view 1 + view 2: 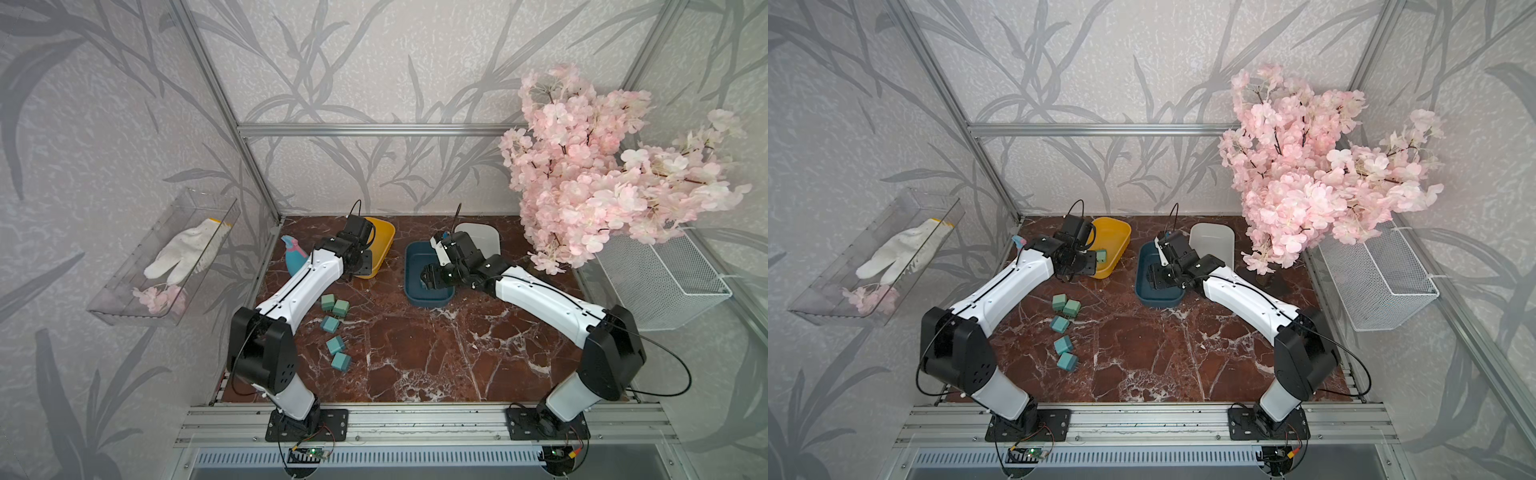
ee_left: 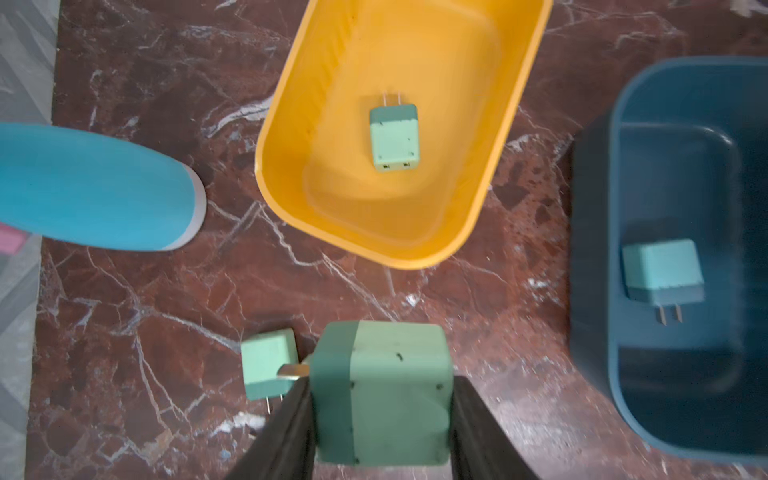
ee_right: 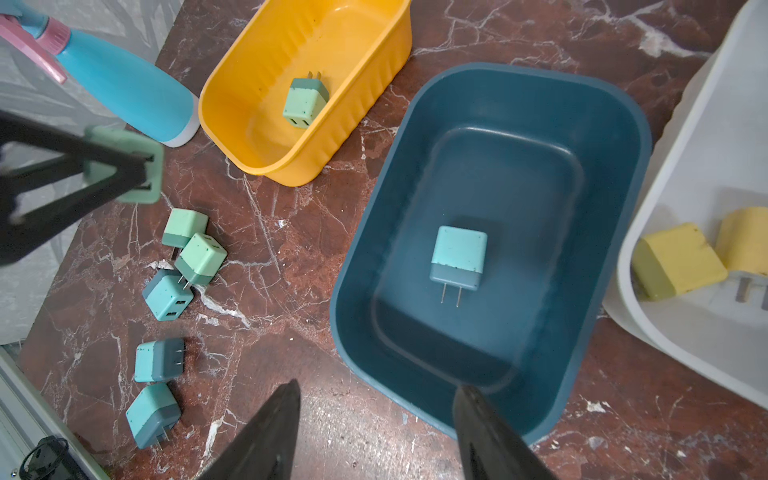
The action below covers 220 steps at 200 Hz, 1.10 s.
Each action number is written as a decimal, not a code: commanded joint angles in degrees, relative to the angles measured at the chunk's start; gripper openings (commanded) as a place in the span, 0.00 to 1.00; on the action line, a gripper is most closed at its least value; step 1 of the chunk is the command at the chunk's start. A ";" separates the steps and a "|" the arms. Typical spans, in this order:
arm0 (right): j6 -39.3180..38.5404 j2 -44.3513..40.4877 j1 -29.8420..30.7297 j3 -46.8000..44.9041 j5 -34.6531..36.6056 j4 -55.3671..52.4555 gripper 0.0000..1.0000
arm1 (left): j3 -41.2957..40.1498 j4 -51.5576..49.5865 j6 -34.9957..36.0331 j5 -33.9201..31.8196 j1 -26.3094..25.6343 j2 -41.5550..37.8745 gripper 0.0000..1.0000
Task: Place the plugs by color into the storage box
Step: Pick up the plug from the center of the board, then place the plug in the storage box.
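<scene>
A green plug (image 2: 399, 374) fills the foreground of the left wrist view, pinched between the two fingers of the left gripper (image 2: 381, 384). Its prong-to-socket axis runs from finger to finger, and one prong juts out past a finger. Ahead of this gripper stands the yellow box (image 2: 286, 124). A second green plug (image 2: 394, 137) lies flat on the box floor, prongs pointing away from the gripper. The right gripper (image 3: 376, 415) is spread wide and holds nothing, and it hangs at the near rim of the blue box (image 3: 602, 133). Just ahead of its fingers a teal plug (image 3: 457, 255) lies flat in that box, prongs pointing back toward the gripper. Beyond the blue box, on the side away from the left arm, the white box (image 3: 685, 145) contains two yellow plugs (image 3: 677, 262). On the side toward the left arm, the table (image 3: 311, 249) carries a loose green pair (image 3: 200, 257), touching each other, and three loose teal plugs (image 3: 158, 359). A spray bottle (image 3: 124, 83) stands just beside the yellow box.
</scene>
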 commanded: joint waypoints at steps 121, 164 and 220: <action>-1.49 2.61 0.11 -0.37 -11.31 3.61 0.63 | 29.16 -3.54 5.80 3.29 7.49 30.01 0.41; -1.03 5.57 0.06 0.60 -12.24 4.08 0.63 | 37.77 -3.55 5.88 5.04 8.94 36.80 0.42; -2.55 8.47 -0.06 3.56 -12.68 4.71 0.63 | 47.00 -1.68 6.08 10.79 9.65 44.29 0.42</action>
